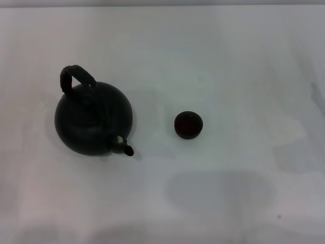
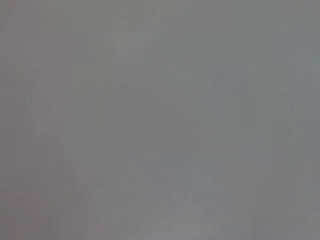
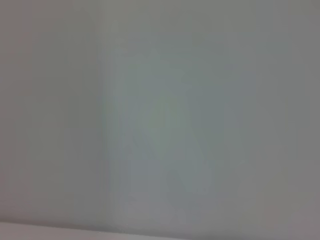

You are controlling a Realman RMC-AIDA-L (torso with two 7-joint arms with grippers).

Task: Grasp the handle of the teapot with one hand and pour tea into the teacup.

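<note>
Teapot [image 1: 94, 121] is sitting upright on the white table [image 1: 228, 61], on the robot's left side in the head view. Its handle [image 1: 76, 77] is arching up over the far part of the body, w/ nothing touching it. The short spout [image 1: 124, 146] is pointing toward the near edge and a bit to the right, roughly toward the teacup's side. Teacup [image 1: 189, 124] is standing to the right of the teapot, near it but clearly apart, w/ bare table between them; can't tell whether anything is inside it. Neither gripper is showing in the head view, and both wrist views are showing only a plain pale grey surface, so can't tell whether either set of jaws is released or clenched. Soft shadows are lying on the table toward the near edge and at the right
</note>
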